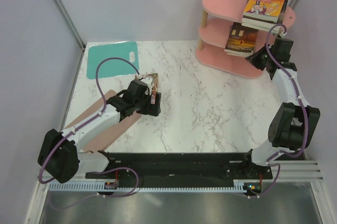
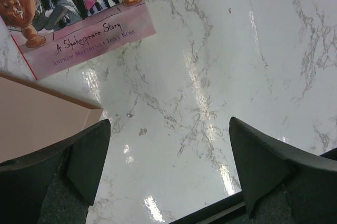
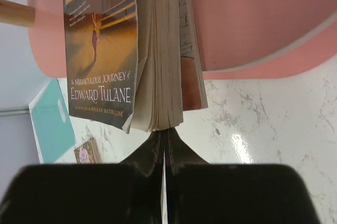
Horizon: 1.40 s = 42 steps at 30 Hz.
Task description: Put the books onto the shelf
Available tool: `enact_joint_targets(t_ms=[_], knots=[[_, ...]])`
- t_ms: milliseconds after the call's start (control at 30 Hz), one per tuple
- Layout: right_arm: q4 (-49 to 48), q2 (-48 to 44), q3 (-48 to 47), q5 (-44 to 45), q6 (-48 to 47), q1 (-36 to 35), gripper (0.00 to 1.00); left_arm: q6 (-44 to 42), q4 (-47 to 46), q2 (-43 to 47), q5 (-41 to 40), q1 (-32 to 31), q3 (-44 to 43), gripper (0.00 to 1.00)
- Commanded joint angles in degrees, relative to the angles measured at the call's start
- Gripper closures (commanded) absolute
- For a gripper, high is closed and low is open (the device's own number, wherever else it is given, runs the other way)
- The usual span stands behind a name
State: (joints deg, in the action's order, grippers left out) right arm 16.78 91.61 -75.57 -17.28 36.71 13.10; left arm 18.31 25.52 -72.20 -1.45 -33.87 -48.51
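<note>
A glossy white marble table (image 1: 200, 108) is enclosed by plain pale walls (image 1: 158, 3), with the pink shelf (image 1: 221, 29) stood at its far right corner. A Roald Dahl book (image 1: 266, 3) is laid on the shelf's top board and the Edward Tulane book (image 3: 100, 50) on its middle board, where the right claw (image 3: 164, 142) is pressed together at the page edges. Well left of the shelf, the left claw (image 2: 168, 129) is spread wide over bare marble beside a pink Shakespeare book (image 2: 79, 19).
</note>
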Motion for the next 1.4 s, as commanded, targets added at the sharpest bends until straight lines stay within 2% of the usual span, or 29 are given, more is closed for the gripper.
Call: enact_joint_targets(t_ms=[0,200,567,667,700,800,900,967,1033,1067,1133,1167,1200,1233,1267,1367], knots=[[-2.4,1.8,-4.1,0.6,1.2,-0.4,1.00,-1.9,0.1,0.0,-1.1,-0.1,-1.0,0.00],[-2.5,1.0,-3.2,0.1,1.2,-0.7,1.00,-1.9,0.0,0.0,-1.0,-0.1,-0.9,0.00],[-2.9,-12.1,11.5,-3.1,-0.1,-3.0,0.98,-0.3,0.7,-2.9,-4.4,-0.1,-2.5,0.00],[-3.5,-16.5,16.4,-0.3,-0.1,-8.2,0.84,0.6,1.8,-6.6,-5.8,0.6,-5.4,0.00],[-5.2,-17.8,19.6,0.9,0.1,-12.6,0.76,0.9,2.4,-7.4,-6.4,1.0,-7.2,0.00],[-8.1,-20.6,24.1,7.8,1.9,-24.3,0.64,1.0,3.4,-10.5,-6.2,3.7,-10.8,0.00],[-13.1,-18.1,27.1,12.2,3.8,-34.6,0.52,1.2,3.7,-12.7,-3.7,8.2,-13.8,0.00],[-15.8,-13.3,27.3,13.3,5.5,-40.2,0.49,1.5,3.6,-14.4,-2.1,11.5,-15.9,0.00],[-20.5,-7.2,26.4,13.6,7.0,-42.9,0.38,1.5,3.6,-15.9,0.3,13.5,-17.5,0.00],[-22.4,-5.0,26.0,12.9,7.4,-44.6,0.28,1.5,3.5,-18.0,1.3,15.4,-19.0,0.00],[-27.3,1.8,24.2,9.6,9.8,-45.3,0.26,1.6,3.4,-20.2,4.5,18.6,-20.3,0.00],[-29.3,3.8,22.9,8.4,10.6,-45.6,0.22,1.8,3.2,-22.2,7.0,19.7,-21.3,0.01],[-33.1,7.3,22.5,6.1,11.8,-45.7,0.17,1.9,3.0,-23.1,8.6,20.8,-21.5,0.05],[-35.2,8.7,22.1,5.2,12.9,-45.8,0.11,1.9,2.4,-23.9,10.4,23.0,-21.6,0.13],[-37.6,10.1,21.7,4.4,15.3,-46.0,0.02,2.1,1.1,-25.1,13.9,24.1,-21.3,0.15],[-44.4,15.6,18.8,1.1,18.2,-46.4,0.02,2.7,-1.2,-26.8,20.2,28.5,-20.1,0.15]])
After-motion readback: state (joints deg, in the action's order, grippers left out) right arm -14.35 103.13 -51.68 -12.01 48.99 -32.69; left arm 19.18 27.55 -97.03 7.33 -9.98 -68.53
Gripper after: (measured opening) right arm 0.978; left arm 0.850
